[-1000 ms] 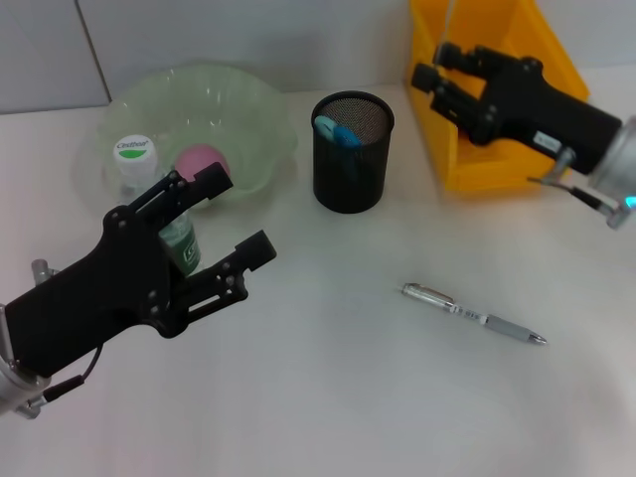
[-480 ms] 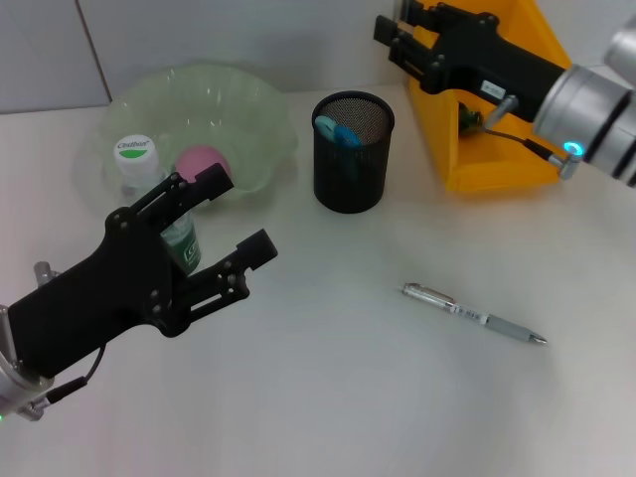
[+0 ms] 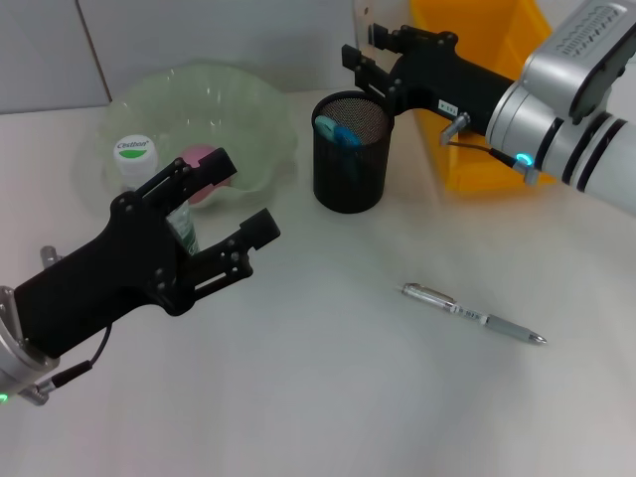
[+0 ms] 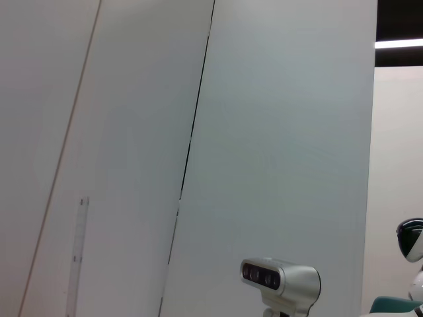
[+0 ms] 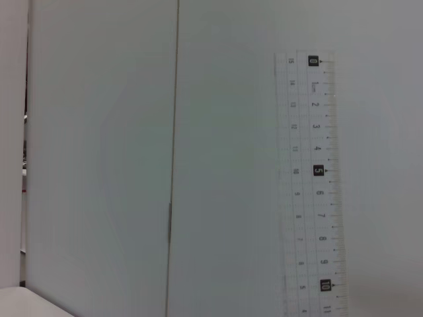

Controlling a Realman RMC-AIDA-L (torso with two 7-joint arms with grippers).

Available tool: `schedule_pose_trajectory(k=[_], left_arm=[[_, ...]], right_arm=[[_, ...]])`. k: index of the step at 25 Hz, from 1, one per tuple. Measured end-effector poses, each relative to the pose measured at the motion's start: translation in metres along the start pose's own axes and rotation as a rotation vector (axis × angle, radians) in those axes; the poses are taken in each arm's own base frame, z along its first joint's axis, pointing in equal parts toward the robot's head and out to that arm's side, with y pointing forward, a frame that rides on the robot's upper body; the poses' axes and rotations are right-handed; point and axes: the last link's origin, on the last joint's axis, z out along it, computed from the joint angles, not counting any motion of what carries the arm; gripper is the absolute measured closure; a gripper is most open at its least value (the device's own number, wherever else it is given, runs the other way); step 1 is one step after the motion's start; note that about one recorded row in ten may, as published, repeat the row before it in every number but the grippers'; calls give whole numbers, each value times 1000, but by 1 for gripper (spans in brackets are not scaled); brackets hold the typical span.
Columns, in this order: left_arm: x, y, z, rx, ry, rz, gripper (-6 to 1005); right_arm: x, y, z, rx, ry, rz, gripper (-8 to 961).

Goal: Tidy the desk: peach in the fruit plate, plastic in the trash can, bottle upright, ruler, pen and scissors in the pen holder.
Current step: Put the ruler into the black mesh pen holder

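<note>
Progress first, working outward from you: nearest on the bench [image 3: 328, 397] your left hand [image 3: 231, 204] hovers with its fingers spread wide and nothing between them, tilted up toward the fruit plate. To its right the pen [image 3: 474, 314] lies flat on the bench, well apart from everything, so that item is not yet done. Just past the left hand, the bottle [image 3: 139, 164] stands upright with its cap on top, beside the fruit plate [image 3: 238, 109], and the peach [image 3: 202, 159] sits inside the plate; both look finished. Farther back, the pen holder [image 3: 352, 154] has something blue in it, probably the scissors' handles, though you can't be sure from here. The yellow trash can [image 3: 477, 159] stands behind and to the right; whether the plastic is inside is hidden. Your right hand [image 3: 364, 62] is reaching across from the trash can side, poised above the far rim of the pen holder, closed on the clear ruler [image 5: 310, 185], which the right wrist view shows held upright in front of the wall. The ruler seems ready to drop in.
</note>
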Motion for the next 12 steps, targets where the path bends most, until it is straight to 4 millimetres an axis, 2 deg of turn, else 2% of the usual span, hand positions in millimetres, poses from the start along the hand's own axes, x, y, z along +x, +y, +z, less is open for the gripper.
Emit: schedule_pose_trajectory(k=[12], left_arm=[[0, -3, -1, 10, -11, -8, 165]], right_arm=[[16, 0, -5, 42, 54, 34, 570]])
